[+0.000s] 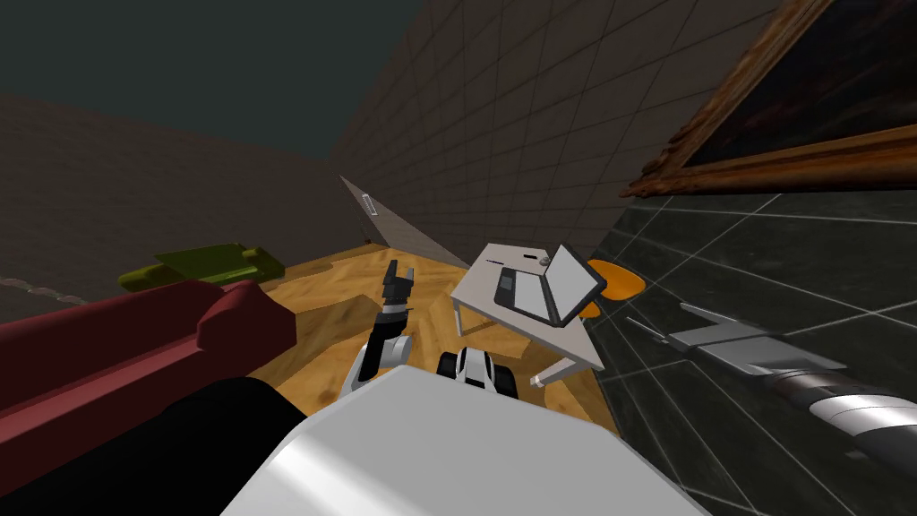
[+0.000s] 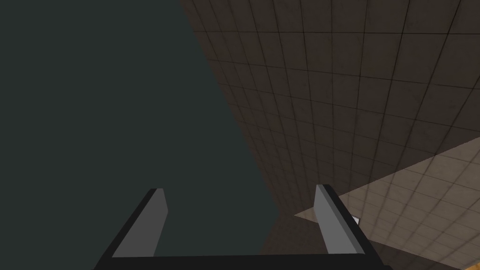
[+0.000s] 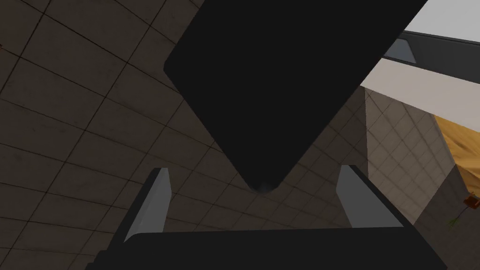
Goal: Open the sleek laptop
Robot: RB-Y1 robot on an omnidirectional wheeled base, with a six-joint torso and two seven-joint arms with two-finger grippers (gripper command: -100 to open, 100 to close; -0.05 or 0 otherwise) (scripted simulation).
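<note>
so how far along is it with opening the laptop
Mostly done, it seems: the laptop on the white table has its lid standing well up off the keyboard. In hand: the right gripper is open with the lid's dark corner ahead of its fingers, not clamped. The left gripper is open, raised away from the table. Left: perhaps a little more tilt, then pulling clear.

laptop [image 1: 546,291] black, light grey inside. tabletop [image 1: 479,288] white. sofa [image 1: 134,349] dark red. chair [image 1: 624,279] orange. floor [image 1: 331,305] orange-brown wood grain. wall [image 1: 537,116] brown-grey with dark tile grid. frame [image 1: 716,170] brown.
</note>
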